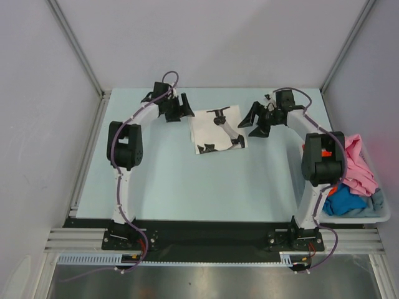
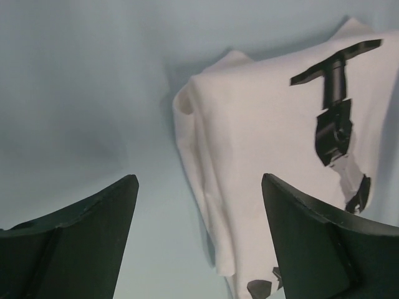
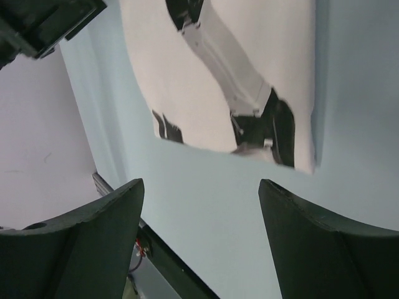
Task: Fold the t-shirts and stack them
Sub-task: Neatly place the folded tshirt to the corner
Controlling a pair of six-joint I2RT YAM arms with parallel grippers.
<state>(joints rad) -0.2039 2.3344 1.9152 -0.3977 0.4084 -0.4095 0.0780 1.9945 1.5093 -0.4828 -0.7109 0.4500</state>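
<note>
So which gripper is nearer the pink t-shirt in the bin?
Right. The right gripper is at the folded white t-shirt's right edge, with the pink t-shirt off to its right in the bin. The left gripper is past the white shirt's left edge, farther away.

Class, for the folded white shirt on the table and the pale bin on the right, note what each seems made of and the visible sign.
White t-shirt: soft matte cloth, probably cotton knit; it creases, its folded edges bulge softly, and it carries a black print. Bin: likely plastic, pale and smooth; its rim keeps a rigid, even line.
</note>
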